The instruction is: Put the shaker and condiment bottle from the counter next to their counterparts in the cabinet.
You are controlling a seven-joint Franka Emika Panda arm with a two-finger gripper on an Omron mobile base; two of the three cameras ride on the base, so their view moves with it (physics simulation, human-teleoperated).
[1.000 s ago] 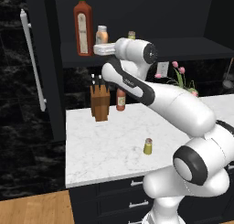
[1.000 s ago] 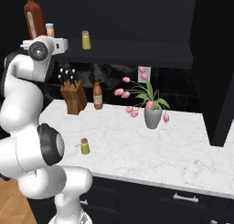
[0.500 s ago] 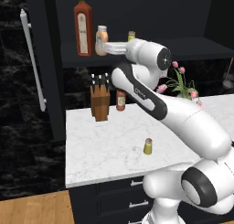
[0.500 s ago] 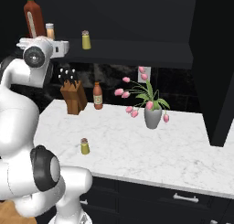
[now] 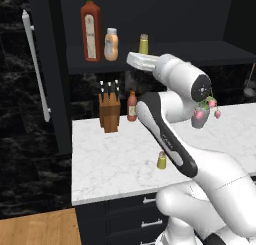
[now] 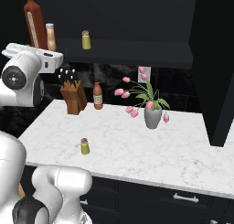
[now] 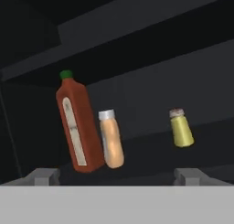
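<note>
The condiment bottle (image 7: 111, 138) stands on the cabinet (image 5: 200, 49) shelf, left of centre in the hand view, just above and between the fingers (image 7: 45, 174), which rise at the bottom left and bottom right of that frame, spread wide apart with nothing between them. The bottle sits just beside the tall red sauce bottle (image 7: 78, 127), possibly touching it, while the yellow shaker with tan cap (image 7: 181, 128) stands apart to the right on the same shelf. In the left base view the robot's white hand is at upper centre, just below the shelf edge. Lower down, the shaker (image 5: 161, 160) stands alone on the white marble bench (image 5: 110, 164), in the middle of the frame, near the front edge. Toward the back of the bench are a knife block (image 5: 109, 109), a slim red-brown bottle (image 5: 132, 106) and, in the right base view, a vase of pink tulips (image 6: 148, 106).
</note>
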